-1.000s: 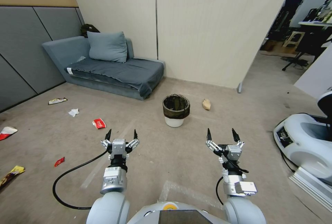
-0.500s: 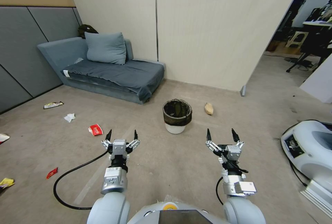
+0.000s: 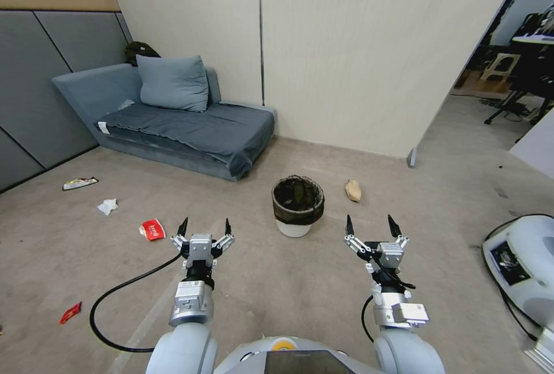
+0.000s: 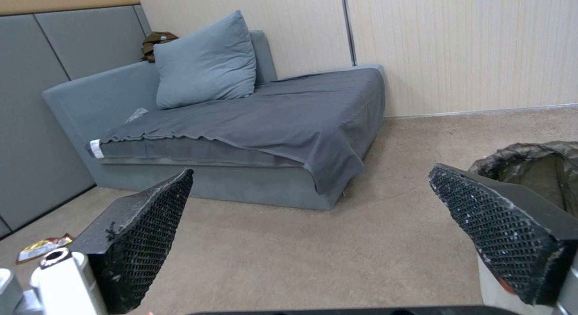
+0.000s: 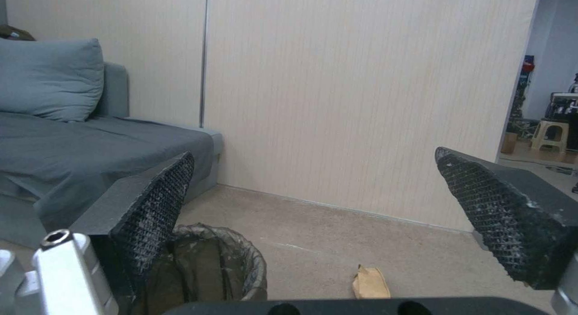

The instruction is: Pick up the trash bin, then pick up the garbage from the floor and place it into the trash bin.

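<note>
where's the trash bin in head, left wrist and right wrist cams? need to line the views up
Head view: trash bin stands on the floor ahead, between the open left gripper and open right gripper.
Left wrist view: bin rim at the frame edge, partly behind one finger.
Right wrist view: bin low, beside one finger.
Shared landmark: the grey sofa.

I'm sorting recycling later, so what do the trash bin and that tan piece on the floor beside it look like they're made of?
The trash bin looks like smooth white plastic at its base, with a thin, crinkled dark film liner bag folded over its rim. The tan piece looks like matte paper, creased and folded; it could be thin card.
</note>
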`<state>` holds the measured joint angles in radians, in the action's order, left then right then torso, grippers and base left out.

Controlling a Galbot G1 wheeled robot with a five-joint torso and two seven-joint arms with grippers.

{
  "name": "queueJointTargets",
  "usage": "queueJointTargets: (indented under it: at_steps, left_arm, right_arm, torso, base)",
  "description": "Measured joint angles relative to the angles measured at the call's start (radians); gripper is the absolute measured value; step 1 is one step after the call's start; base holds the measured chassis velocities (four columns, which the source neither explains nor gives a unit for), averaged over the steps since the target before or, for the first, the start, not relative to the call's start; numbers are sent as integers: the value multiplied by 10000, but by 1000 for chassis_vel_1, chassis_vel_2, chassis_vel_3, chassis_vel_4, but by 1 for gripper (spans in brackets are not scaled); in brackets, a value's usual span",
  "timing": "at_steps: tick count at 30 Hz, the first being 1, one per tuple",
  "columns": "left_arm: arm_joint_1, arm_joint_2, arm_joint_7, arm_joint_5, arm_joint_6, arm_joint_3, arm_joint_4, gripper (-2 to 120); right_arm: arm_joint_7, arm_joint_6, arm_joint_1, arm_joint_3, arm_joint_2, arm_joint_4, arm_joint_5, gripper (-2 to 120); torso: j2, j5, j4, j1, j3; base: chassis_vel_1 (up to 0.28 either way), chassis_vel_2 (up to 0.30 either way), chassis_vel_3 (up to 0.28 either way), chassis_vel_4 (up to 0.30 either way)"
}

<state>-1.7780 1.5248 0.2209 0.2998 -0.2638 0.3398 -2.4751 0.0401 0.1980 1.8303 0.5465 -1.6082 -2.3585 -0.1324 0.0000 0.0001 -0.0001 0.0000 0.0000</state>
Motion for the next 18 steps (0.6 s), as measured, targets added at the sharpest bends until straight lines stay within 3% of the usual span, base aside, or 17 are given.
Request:
queueJointTargets:
  at_steps: [18]
  left_arm:
    - [-47,0,-6,53,1,-61,-27,100]
  right_arm:
    - [-6,10,2,-11,0,23,21,100]
  torso:
    - [0,-1,1,0,0]
  base:
    - [-130,125,129,-126]
